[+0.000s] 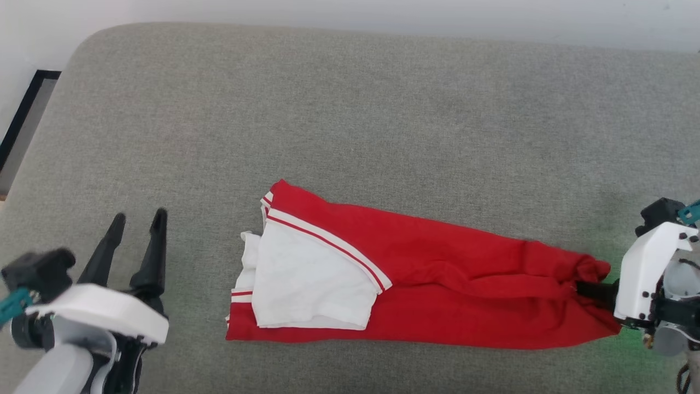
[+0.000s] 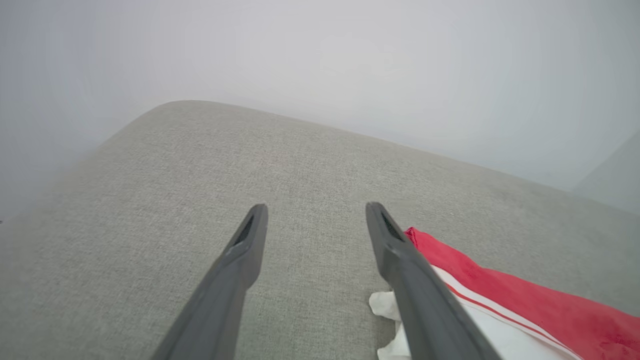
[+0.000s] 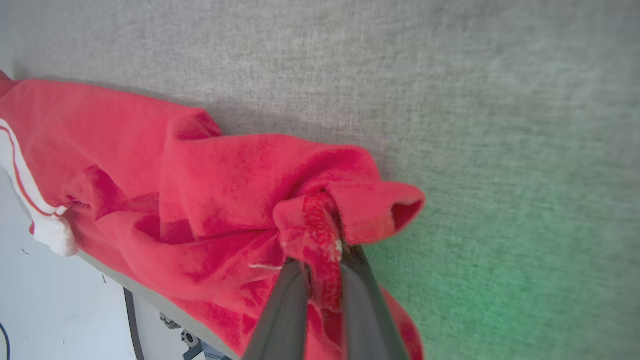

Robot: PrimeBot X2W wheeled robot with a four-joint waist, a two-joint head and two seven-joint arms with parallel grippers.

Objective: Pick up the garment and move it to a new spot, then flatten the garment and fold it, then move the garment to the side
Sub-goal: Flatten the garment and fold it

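Observation:
The garment (image 1: 437,273), a red jersey with a white sleeve and red-and-white striped trim, lies folded lengthwise on the grey cushion (image 1: 350,120), stretched from centre to right. My right gripper (image 1: 588,288) is shut on the garment's bunched right end. In the right wrist view its two dark fingers (image 3: 285,310) pinch a fold of red cloth (image 3: 315,235) between them. My left gripper (image 1: 136,224) stands open at the lower left, a hand's width left of the white sleeve. In the left wrist view its fingertips (image 2: 316,217) frame bare cushion, with the garment (image 2: 525,305) beside the right finger.
The cushion's rounded back-left corner (image 1: 93,44) meets a pale wall. A dark-framed strip (image 1: 27,115) runs along the floor at the far left. Green light tints the cushion (image 3: 525,280) near my right gripper.

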